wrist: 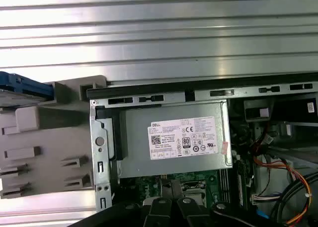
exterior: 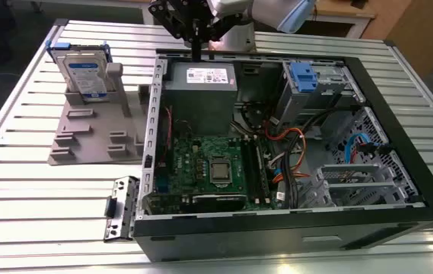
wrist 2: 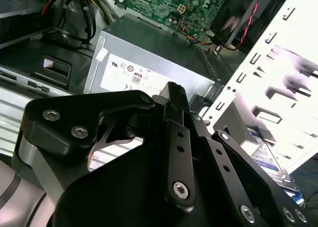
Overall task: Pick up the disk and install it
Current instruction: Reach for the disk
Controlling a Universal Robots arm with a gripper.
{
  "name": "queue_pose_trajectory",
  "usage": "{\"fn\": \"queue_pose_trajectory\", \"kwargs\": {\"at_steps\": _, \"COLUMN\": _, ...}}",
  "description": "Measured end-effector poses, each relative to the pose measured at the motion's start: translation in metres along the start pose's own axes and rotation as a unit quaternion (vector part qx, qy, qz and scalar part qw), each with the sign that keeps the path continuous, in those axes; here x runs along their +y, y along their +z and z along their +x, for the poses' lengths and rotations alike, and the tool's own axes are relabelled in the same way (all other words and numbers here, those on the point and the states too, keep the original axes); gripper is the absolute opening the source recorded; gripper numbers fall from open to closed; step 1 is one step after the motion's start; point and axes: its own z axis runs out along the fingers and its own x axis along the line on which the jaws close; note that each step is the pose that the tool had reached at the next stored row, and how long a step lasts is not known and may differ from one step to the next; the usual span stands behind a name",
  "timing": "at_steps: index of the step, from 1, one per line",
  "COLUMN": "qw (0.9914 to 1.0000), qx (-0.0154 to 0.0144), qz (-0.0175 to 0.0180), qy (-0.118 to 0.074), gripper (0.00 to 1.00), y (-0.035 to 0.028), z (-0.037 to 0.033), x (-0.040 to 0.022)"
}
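Observation:
The disk (exterior: 85, 73), a silver drive with a white-and-blue label in a blue carrier, stands upright in a grey holder (exterior: 94, 134) on the table, at the exterior view's left of the open computer case (exterior: 399, 142). My gripper (exterior: 197, 57) hangs shut and empty over the case's far rim, above the grey power supply box (exterior: 201, 85). The disk is well off to its side. In the second wrist view the closed fingers (wrist 2: 173, 95) point at the box, with the disk's label (wrist 2: 263, 156) beyond the case wall. The first wrist view shows the carrier's blue edge (wrist: 25, 85).
Inside the case sit a green motherboard (exterior: 209, 162), orange and black cables (exterior: 292, 148), and a silver drive cage with a blue latch (exterior: 307, 77) at the far right corner. A small metal bracket (exterior: 121, 208) lies on the slatted table near the case's front left.

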Motion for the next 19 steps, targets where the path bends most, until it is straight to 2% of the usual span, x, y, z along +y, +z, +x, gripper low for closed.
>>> {"fn": "queue_pose_trajectory", "kwargs": {"at_steps": 6, "qw": 1.00000, "qx": 0.0000, "qz": 0.0000, "qy": 0.000, "gripper": 0.10, "y": -0.0001, "z": 0.0015, "x": -0.0001}}
{"fn": "queue_pose_trajectory", "kwargs": {"at_steps": 19, "qw": 1.00000, "qx": 0.0000, "qz": 0.0000, "qy": 0.000, "gripper": 0.10, "y": -0.0002, "z": 0.0159, "x": -0.0012}}
